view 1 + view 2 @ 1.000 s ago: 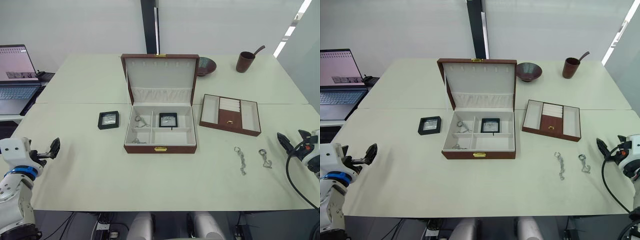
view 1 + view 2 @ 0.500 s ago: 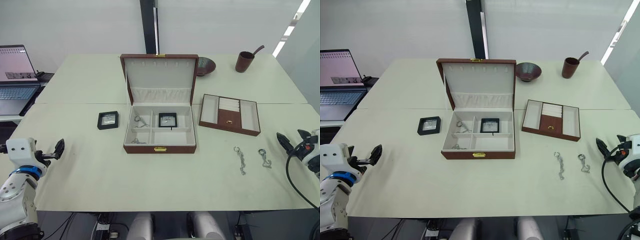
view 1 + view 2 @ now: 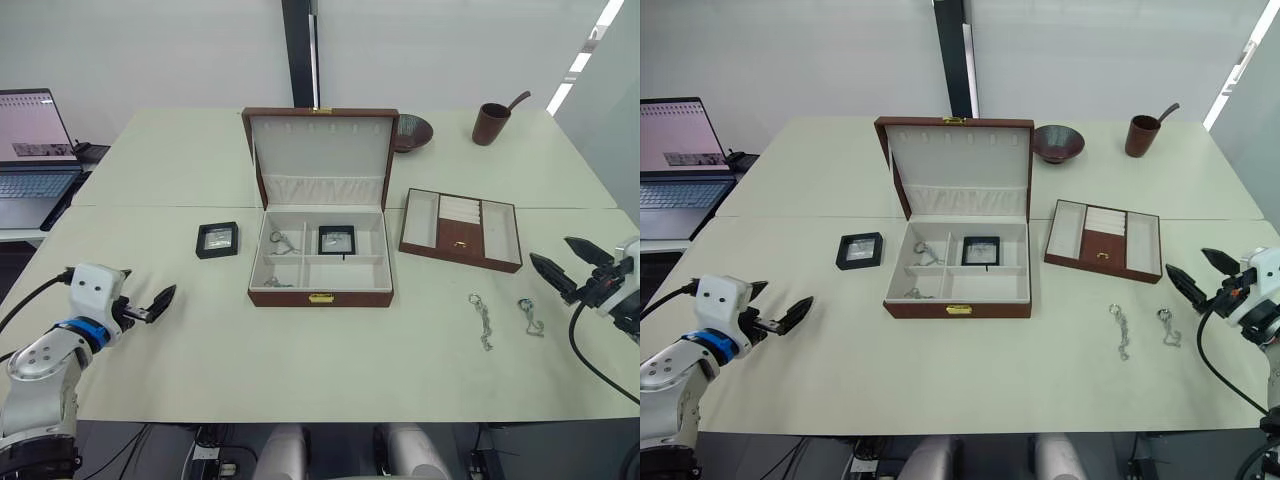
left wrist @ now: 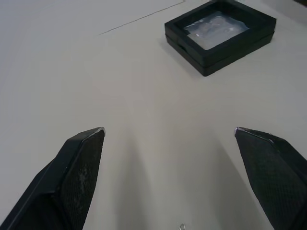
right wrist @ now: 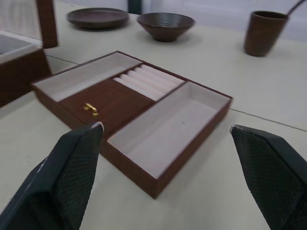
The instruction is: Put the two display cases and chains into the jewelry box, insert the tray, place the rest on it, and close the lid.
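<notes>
The jewelry box [image 3: 320, 297] stands open mid-table, its lid [image 3: 320, 145] upright. One display case [image 3: 336, 240] lies in a rear compartment, with chains [image 3: 283, 242] in the left compartments. The other display case [image 3: 217, 240] lies on the table left of the box and appears ahead of my open left gripper [image 4: 168, 130]. The tray [image 3: 461, 230] sits right of the box, ahead of my open right gripper [image 5: 166, 127]. Two chains [image 3: 484, 322] lie in front of the tray. My left gripper [image 3: 160, 298] hovers near the front left, my right gripper [image 3: 552, 250] at the right edge; both hold nothing.
A laptop [image 3: 35, 145] stands at the far left beyond the table. At the back right are a dark bowl [image 3: 412, 130] and a brown cup [image 3: 490, 122] with a spoon in it. A dark plate [image 5: 98, 17] lies behind the box.
My left gripper has moved right, in over the table's front left. My right gripper has lifted and come in toward the tray. The objects have not moved.
</notes>
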Robot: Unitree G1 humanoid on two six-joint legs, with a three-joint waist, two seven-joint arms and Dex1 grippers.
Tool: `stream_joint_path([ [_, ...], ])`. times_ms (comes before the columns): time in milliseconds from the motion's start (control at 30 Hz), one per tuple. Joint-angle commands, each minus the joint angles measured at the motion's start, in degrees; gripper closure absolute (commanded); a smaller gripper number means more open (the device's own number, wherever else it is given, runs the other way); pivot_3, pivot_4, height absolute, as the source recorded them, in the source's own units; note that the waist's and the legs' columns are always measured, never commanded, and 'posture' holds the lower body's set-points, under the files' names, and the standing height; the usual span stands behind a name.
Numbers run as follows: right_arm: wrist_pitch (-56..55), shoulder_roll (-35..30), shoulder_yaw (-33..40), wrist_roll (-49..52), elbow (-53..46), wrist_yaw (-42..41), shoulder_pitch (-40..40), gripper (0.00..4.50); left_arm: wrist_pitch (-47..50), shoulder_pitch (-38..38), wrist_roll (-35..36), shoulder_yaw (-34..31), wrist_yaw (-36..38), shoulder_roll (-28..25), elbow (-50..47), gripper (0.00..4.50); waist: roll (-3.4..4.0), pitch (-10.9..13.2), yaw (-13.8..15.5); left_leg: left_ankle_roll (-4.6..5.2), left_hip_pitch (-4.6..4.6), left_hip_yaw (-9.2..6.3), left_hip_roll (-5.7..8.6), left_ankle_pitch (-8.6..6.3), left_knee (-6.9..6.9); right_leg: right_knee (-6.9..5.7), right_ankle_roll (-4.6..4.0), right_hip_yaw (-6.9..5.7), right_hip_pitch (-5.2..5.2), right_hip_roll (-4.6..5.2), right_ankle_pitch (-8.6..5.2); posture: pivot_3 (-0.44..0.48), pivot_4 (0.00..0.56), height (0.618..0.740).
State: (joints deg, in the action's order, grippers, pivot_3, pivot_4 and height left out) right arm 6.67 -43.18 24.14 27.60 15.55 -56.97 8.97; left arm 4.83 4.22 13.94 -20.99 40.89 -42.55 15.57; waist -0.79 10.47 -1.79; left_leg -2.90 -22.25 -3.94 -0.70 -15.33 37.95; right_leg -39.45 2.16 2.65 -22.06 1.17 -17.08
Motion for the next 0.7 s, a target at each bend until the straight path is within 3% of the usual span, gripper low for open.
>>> stream_joint_path([
  [33,5.08,-2.46,-0.88,3.93,-9.48,-3.50,-1.15,0.00,-2.08,4.28,-1.55,2.27,3.37,-3.40,1.87,0.02,0.00,0.00,0.01,0.00,0.00,0.00,0.00,0.00,0.00,0.01,0.00,0.00,0.00,0.00,0.00,0.000,0.150,0.740],
  [300,14.15,-4.84,-3.84,8.54,-24.58,-5.89,-1.96,0.00,-3.60,16.35,-4.16,10.78,13.88,-6.98,10.25,0.02,0.00,0.00,0.03,0.00,-0.02,-0.02,0.02,0.00,0.00,0.01,0.00,-0.05,-0.01,-0.04,0.00,0.000,0.150,0.740],
  [700,20.05,-6.02,-5.49,11.42,-37.03,-3.90,-0.83,0.00,-12.19,37.47,-13.61,23.18,25.10,-5.99,31.11,0.02,-0.04,0.02,0.04,0.00,-0.27,-0.13,0.07,0.00,0.07,0.02,0.00,-0.16,-0.14,-0.08,0.00,0.000,0.150,0.740],
])
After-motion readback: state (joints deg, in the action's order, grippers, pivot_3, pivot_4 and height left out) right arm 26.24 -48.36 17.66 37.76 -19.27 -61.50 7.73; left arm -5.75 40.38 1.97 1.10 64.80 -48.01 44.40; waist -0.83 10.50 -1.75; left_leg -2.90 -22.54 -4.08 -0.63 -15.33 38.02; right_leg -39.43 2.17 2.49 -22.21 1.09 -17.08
